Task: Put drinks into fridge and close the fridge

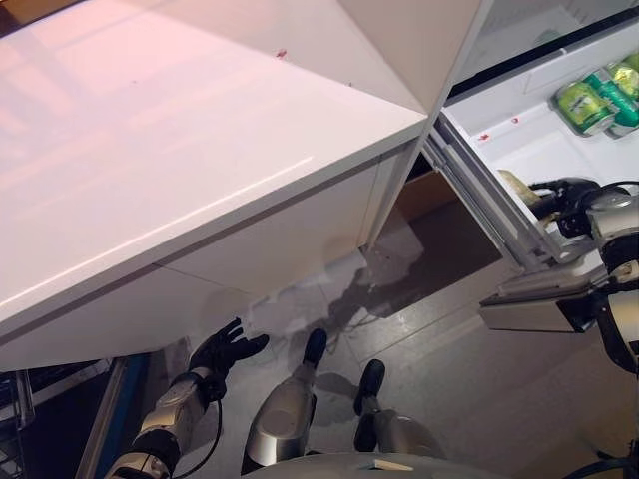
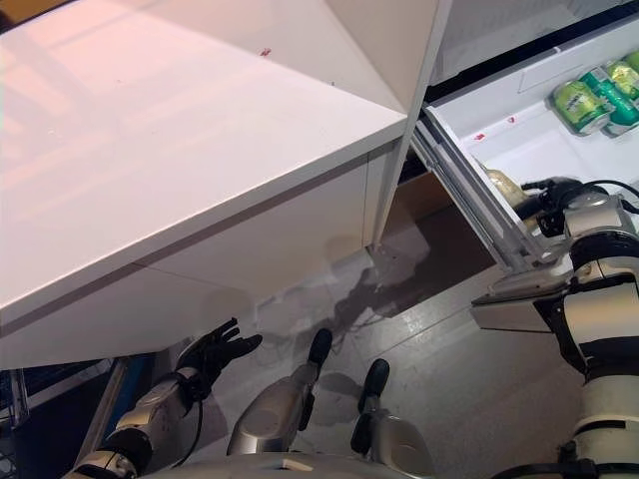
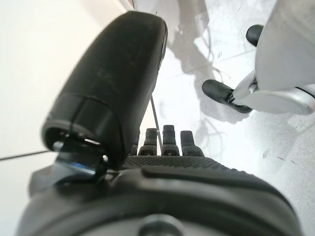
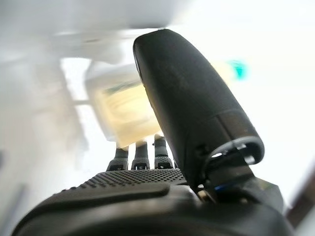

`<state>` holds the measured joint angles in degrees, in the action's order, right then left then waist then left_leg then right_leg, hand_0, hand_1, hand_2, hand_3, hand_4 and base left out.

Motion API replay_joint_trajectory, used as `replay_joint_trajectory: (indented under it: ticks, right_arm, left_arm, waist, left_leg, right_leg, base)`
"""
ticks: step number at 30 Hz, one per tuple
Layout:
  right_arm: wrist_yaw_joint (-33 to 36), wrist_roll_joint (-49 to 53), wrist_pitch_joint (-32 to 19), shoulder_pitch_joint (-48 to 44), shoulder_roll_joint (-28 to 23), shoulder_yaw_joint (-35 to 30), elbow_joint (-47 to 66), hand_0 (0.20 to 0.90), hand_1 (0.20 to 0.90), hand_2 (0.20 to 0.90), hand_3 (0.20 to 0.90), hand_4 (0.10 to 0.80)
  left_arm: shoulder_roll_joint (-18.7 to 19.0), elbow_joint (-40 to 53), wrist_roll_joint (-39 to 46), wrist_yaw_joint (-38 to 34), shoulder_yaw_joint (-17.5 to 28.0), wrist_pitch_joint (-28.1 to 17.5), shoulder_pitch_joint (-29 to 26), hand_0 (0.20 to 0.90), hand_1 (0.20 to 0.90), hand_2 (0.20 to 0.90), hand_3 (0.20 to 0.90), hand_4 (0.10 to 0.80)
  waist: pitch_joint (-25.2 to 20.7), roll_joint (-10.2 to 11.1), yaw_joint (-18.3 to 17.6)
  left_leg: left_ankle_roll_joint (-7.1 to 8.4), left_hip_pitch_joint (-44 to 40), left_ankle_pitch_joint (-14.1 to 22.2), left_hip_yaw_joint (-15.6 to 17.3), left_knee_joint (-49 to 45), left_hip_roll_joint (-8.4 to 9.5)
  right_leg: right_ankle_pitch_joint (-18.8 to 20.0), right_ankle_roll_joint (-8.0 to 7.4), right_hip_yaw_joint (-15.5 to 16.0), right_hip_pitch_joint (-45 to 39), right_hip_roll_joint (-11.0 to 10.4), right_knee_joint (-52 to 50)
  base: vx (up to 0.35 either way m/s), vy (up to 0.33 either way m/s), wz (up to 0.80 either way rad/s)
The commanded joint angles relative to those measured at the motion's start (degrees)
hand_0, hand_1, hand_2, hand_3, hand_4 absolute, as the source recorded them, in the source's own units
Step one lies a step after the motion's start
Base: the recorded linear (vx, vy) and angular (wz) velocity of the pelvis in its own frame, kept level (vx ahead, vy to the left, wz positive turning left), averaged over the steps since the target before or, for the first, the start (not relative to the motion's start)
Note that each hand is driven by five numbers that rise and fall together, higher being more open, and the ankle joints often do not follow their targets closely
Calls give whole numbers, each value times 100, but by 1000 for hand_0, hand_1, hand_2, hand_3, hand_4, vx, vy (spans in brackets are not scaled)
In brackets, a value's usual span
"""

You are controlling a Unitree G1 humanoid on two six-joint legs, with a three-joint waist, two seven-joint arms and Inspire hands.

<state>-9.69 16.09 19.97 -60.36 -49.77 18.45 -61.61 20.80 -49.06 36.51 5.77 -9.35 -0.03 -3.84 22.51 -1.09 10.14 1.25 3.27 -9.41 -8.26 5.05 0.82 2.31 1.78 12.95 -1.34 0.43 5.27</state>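
Observation:
My right hand point(image 1: 565, 202) is at the front rim of the open fridge's white shelf point(image 1: 519, 150), open beside a pale yellow drink point(image 1: 516, 186). In the right wrist view the drink point(image 4: 123, 110) sits between the thumb and the fingers point(image 4: 141, 153), blurred. Green cans point(image 1: 589, 100) lie further back on the same shelf. My left hand point(image 1: 228, 351) hangs low above the floor under the white table's edge, fingers spread and empty; it also shows in the left wrist view point(image 3: 167, 147).
A large white table point(image 1: 180, 160) fills the left and middle. A white upright panel point(image 1: 439, 40) stands between it and the fridge. The shelf's metal rail point(image 1: 479, 200) and a grey ledge point(image 1: 529, 304) jut out below my right hand. Grey floor lies below.

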Motion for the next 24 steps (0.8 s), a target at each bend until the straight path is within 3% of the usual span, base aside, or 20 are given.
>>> replay_joint_trajectory:
  ticks: [1,3,5,14,17,24]
  right_arm:
    - [733,461,-955,-44,-823,88,1429,900,900,900,900,800]
    - [954,513,-1111,137,-944,-84,2098,900,900,900,900,800]
    - [1266,461,-1616,446,-1093,-469,2995,900,900,900,900,800]
    - [2732,-91,-2742,1829,-1036,-2053,4626,900,900,900,900,800]
    - [3214,179,-2980,2269,-709,-2516,4731,900,900,900,900,800]
    - [3680,1172,-3595,3089,170,-3191,4351,900,900,900,900,800]
  left_arm:
    - [152,-209,-421,105,54,-57,398,900,900,900,900,800]
    - [128,-322,-584,102,99,-43,480,900,900,900,900,800]
    - [83,-576,-813,115,138,-33,539,900,900,900,900,800]
    - [-174,-1217,-1301,206,168,-83,505,900,900,900,900,800]
    - [-244,-1215,-1325,171,139,-75,456,900,900,900,900,800]
    - [-255,-1099,-1621,76,172,-100,503,900,900,900,900,800]
  waist:
    - [-642,370,-113]
    - [-765,440,-188]
    - [-951,508,-316]
    - [-1531,574,-718]
    - [-1591,547,-782]
    - [-1304,515,-677]
  left_leg:
    - [-38,-267,777,324,-241,80]
    - [-44,-347,800,365,-218,88]
    - [-72,-451,844,423,-194,107]
    - [-185,-760,1099,714,-221,164]
    - [-292,-792,1352,720,-592,263]
    - [-453,-648,1995,724,-1852,449]
  right_leg:
    - [-250,-173,-239,65,-67,-505]
    - [-255,-191,-297,-7,-62,-474]
    - [-260,-224,-400,-79,-59,-444]
    - [-257,-363,-778,-257,-108,-376]
    - [-342,-370,-1006,-283,-194,-585]
    - [-647,-306,-942,-361,-403,-1298]
  base:
    - [43,37,-10]
    - [41,36,-18]
    - [26,50,-21]
    - [30,72,-29]
    - [39,66,-31]
    - [91,11,-21]
